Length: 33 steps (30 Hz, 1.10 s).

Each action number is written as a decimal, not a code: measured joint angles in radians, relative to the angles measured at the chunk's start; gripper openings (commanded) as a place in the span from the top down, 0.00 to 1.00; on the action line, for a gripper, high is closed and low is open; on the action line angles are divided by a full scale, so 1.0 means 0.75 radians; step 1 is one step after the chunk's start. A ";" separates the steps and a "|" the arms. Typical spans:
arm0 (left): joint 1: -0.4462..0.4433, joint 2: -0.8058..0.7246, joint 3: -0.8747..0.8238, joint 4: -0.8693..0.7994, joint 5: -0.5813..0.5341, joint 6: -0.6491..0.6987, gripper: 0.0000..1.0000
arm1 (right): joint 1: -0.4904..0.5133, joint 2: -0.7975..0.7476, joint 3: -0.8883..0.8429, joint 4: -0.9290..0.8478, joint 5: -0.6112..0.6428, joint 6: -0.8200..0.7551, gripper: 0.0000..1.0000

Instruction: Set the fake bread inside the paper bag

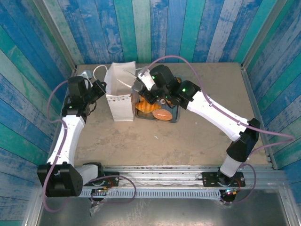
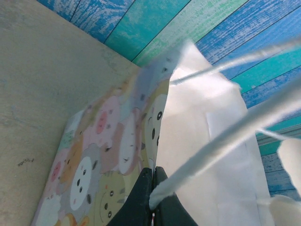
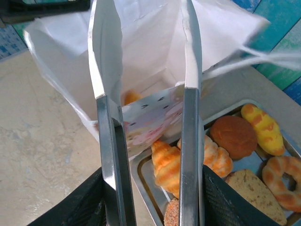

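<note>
Tabletop [image 1: 188, 136] comes first, pale and bare, with the white paper bag [image 1: 121, 106] standing upright toward its far left, mouth open. Just beside the bag on its right sits the grey tray [image 1: 176, 118], its left edge at the foot of the bag.

Left claw [image 1: 99, 88] is at the bag's left side. From its wrist its fingers [image 2: 141, 197] are pressed together on a white cord handle [image 2: 211, 150], so it is gripping the bag and steadying it.

Right claw [image 1: 141, 92] hangs over the bag's right edge, where bag and tray meet. From its wrist the right claw [image 3: 146, 19] has its jaws apart with nothing between them, pointing into the open mouth.

Bread is in two places. One orange piece [image 3: 131, 97] lies low inside the bag. The rest is on the tray:
- two croissants [image 3: 167, 162]
- a brown bun [image 3: 233, 135]
- a ring doughnut [image 3: 284, 181]
- a brown slice [image 3: 254, 193]

The coming move likely turns on this: the tray bread lies right of and below the empty right claw, and that arm is much the nearer. The closest croissant lies with its long axis roughly along the fingers, so the jaws could close across its narrow width after a short pull back to the right and a dip down.
</note>
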 measured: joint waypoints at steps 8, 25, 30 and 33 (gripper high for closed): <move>0.052 0.004 0.000 -0.018 -0.007 0.008 1.00 | -0.034 -0.122 -0.005 0.000 -0.104 0.039 0.51; 0.146 0.057 0.041 -0.042 0.046 0.071 0.88 | -0.289 -0.597 -0.458 -0.218 -0.047 0.082 0.50; 0.156 0.057 0.041 -0.036 0.072 0.071 0.74 | -0.291 -0.596 -0.625 -0.311 -0.047 0.109 0.49; 0.156 0.057 0.041 -0.026 0.094 0.071 0.68 | -0.291 -0.594 -0.697 -0.339 -0.047 0.124 0.46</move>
